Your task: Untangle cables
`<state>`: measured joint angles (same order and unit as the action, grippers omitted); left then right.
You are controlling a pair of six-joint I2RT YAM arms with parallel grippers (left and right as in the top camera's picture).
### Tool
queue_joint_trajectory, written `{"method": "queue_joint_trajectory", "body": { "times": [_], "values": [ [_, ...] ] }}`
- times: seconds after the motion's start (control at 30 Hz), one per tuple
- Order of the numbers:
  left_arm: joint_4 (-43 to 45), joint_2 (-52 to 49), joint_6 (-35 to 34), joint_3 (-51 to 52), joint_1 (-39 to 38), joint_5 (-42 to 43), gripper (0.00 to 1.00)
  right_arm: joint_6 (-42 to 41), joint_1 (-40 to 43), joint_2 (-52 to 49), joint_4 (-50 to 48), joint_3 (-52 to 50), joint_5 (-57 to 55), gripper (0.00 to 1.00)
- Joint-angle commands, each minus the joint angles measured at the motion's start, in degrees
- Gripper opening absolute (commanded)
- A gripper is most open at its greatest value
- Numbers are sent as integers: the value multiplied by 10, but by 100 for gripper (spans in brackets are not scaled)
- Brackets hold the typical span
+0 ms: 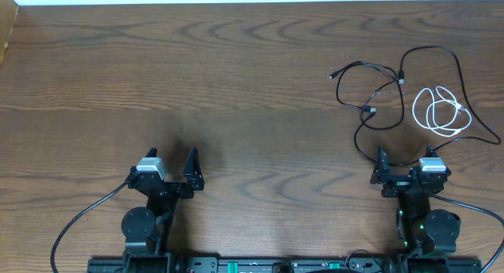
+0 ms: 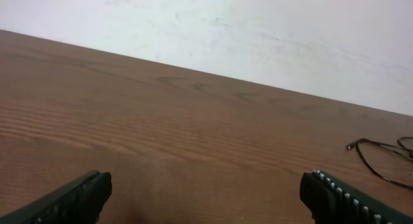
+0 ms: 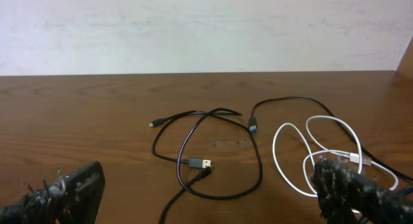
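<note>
The long black cable (image 1: 364,64) lies in loose crossing loops on the wooden table at the far right. The shorter white cable (image 1: 416,109) is coiled beside it, and a black strand runs past the coil's right side. My right gripper (image 1: 405,169) is open and empty, just in front of the loops. In the right wrist view the black cable's USB plug (image 3: 199,164) and the white cable (image 3: 273,153) lie ahead of the open gripper (image 3: 206,195). My left gripper (image 1: 172,172) is open and empty, far left of the cables. In its wrist view the gripper (image 2: 206,198) is over bare wood, with a black cable end (image 2: 381,156) at the right edge.
The wooden table (image 1: 236,84) runs to a white wall at the back. The arms' own thick black cables (image 1: 83,218) trail near the front edge at both bases.
</note>
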<state>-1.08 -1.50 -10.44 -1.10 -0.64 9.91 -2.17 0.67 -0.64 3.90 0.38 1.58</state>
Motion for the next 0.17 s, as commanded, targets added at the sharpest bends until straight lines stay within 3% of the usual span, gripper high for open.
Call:
{"method": "queue_joint_trajectory", "body": {
  "times": [0.0, 0.13],
  "values": [
    [-22, 0, 7, 9, -1, 5, 98, -5, -5, 3, 2, -1, 1, 99],
    [-22, 0, 7, 9, -1, 5, 98, -5, -5, 3, 2, -1, 1, 99]
  ]
}}
